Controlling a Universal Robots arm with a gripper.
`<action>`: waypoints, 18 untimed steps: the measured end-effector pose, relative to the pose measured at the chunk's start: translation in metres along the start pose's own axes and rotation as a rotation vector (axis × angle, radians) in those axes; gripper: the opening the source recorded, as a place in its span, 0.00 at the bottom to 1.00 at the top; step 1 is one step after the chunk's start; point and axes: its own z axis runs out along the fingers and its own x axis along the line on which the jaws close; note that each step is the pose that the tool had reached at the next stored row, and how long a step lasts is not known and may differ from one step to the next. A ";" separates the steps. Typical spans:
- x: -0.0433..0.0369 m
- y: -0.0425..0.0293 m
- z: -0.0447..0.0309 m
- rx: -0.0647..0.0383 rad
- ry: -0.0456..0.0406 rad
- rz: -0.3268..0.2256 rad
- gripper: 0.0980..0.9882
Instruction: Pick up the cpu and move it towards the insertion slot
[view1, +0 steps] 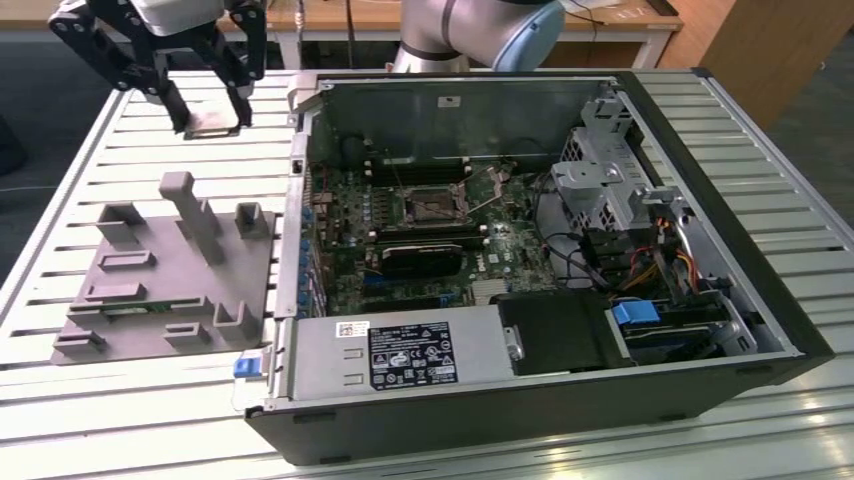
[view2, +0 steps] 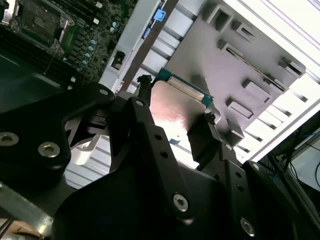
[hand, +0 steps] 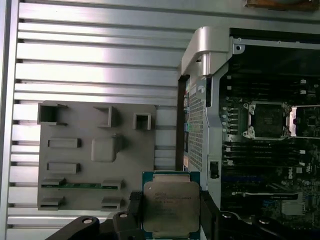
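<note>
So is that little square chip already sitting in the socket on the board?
No: in the first wrist view the cpu is clamped in the gripper beside the case, while the insertion slot lies apart from it.

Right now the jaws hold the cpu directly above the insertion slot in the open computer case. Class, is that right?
Not quite. The gripper does hold the cpu, but the exterior view shows it above the slatted table, outside the computer case, away from the insertion slot.

one cpu, one insertion slot, one grey tray, one computer case
</note>
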 end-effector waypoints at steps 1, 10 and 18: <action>-0.0033 -0.0001 0.0002 0.000 0.0000 0.000 0.50; -0.0294 -0.0006 0.0017 0.000 0.0001 0.000 0.50; -0.0552 -0.0012 0.0033 0.000 0.0001 0.000 0.50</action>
